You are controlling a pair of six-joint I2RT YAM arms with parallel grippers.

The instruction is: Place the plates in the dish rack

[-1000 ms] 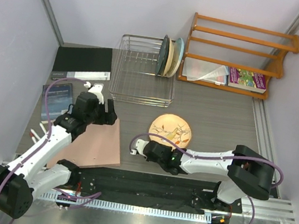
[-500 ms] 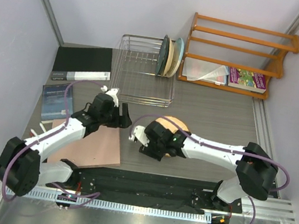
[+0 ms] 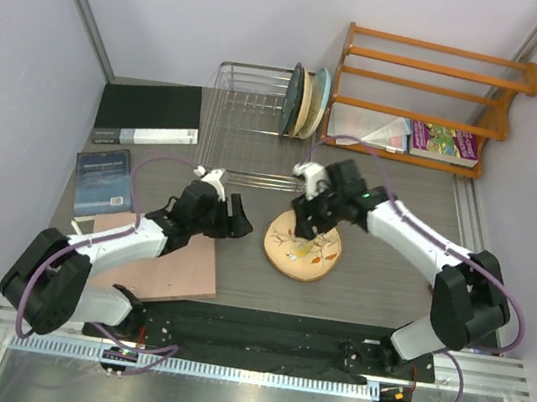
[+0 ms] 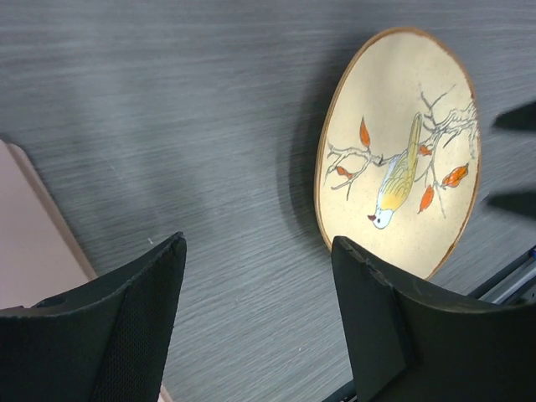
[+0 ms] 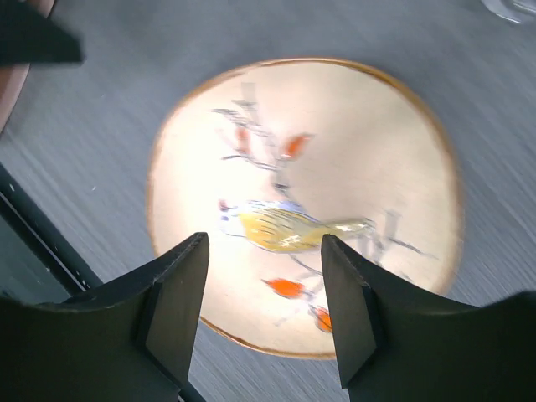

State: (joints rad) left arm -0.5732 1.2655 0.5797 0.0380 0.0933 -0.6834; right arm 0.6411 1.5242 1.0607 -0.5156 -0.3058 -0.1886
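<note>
A yellow-orange plate with a bird (image 3: 302, 249) lies flat on the grey table, in front of the dish rack (image 3: 246, 147). Three other plates (image 3: 304, 100) stand on edge at the rack's right end. My right gripper (image 3: 309, 217) hovers open over the bird plate's far part. In the right wrist view the bird plate (image 5: 310, 159) fills the space below the gripper (image 5: 264, 297), with nothing between its fingers (image 5: 176, 301). My left gripper (image 3: 237, 221) is open just left of the plate, above bare table. The left wrist view has the gripper (image 4: 260, 293) low and the bird plate (image 4: 402, 151) ahead on the right.
An orange wooden shelf (image 3: 427, 88) with books (image 3: 444, 143) stands right of the rack. A black binder (image 3: 150, 111) and a blue book (image 3: 102, 181) lie at the left. A pink board (image 3: 173, 263) lies under the left arm. A black rail (image 3: 269, 335) lines the table's front edge.
My right gripper has swung from the plate's near side to over its far part and has opened. The left gripper has moved right, toward the plate. The plate has shifted slightly nearer.
</note>
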